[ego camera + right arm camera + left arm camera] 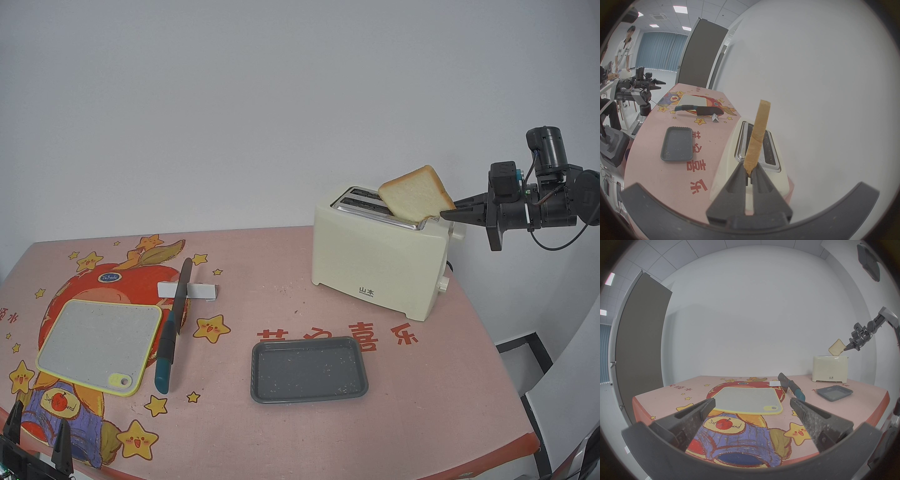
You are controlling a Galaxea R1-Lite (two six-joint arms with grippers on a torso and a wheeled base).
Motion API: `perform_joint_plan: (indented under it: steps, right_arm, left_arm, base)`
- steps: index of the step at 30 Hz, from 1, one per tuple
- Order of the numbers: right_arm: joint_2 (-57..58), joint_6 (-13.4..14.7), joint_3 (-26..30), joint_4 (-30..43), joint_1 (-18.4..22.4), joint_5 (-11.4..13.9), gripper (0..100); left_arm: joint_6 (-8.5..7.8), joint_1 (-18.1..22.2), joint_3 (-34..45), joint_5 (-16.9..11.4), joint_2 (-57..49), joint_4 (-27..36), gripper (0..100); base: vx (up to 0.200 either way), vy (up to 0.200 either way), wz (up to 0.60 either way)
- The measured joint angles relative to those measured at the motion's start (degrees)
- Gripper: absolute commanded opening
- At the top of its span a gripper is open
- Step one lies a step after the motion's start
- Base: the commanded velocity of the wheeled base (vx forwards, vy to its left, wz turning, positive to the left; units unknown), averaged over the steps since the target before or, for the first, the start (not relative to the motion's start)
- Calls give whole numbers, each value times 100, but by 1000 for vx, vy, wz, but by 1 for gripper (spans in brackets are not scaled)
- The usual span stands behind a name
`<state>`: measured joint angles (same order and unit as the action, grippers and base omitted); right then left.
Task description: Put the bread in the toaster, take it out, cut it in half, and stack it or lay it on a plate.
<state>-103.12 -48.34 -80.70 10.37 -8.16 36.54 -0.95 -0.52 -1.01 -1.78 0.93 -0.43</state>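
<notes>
STEP: seemingly feeding bread slice (415,194) into toaster (375,269), right of centre | GRIP: pinched tight at lower corner by right gripper (447,214), tilted over slot (369,201); nothing in wide-open left gripper (752,401) | DO: square edge with slot, lower straight, release late.

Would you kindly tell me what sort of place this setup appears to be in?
Probably a lab or office room staged as a kitchen corner, not a home: a toaster, cutting board and knife sit on a cartoon-print table against a bare wall, with office ceiling tiles and a grey partition nearby.
</notes>
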Motion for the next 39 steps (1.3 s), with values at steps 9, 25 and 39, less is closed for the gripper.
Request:
perform_joint_plan:
  steps: [9, 25, 39]
  right_arm:
    - [-63, 61, -162, 10, 20, 11, 0]
    - [-379, 241, -494, 43, -171, 61, 0]
    - [-468, 222, -524, 167, -168, 27, 0]
  left_arm:
    - [0, 0, 0, 1, 0, 0, 100]
    - [0, 0, 0, 1, 0, 0, 100]
    - [0, 0, 0, 1, 0, 0, 100]
  base:
    - [0, 0, 0]
    - [0, 0, 0]
    - [0, 0, 0]
